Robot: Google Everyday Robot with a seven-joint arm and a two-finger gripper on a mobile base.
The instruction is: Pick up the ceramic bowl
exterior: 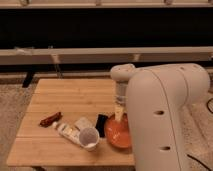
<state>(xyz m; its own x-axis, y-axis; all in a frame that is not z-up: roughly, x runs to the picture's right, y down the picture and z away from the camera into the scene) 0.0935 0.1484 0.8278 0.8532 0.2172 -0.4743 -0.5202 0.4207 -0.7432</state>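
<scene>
The ceramic bowl (116, 134) is glossy orange-red and sits near the front right edge of the wooden table (75, 97). Its right side is hidden behind my large white arm (165, 115). My gripper (119, 113) hangs from the arm's wrist and reaches down over the bowl's far rim, at or just above it. Whether it touches the bowl does not show.
A white cup (89, 138) stands upright just left of the bowl, with a white bottle (66, 131) beside it. A small black object (101, 124) lies between the cup and the bowl. A red-brown item (50, 118) lies at the table's left. A dark wall with a pale rail (75, 54) runs behind.
</scene>
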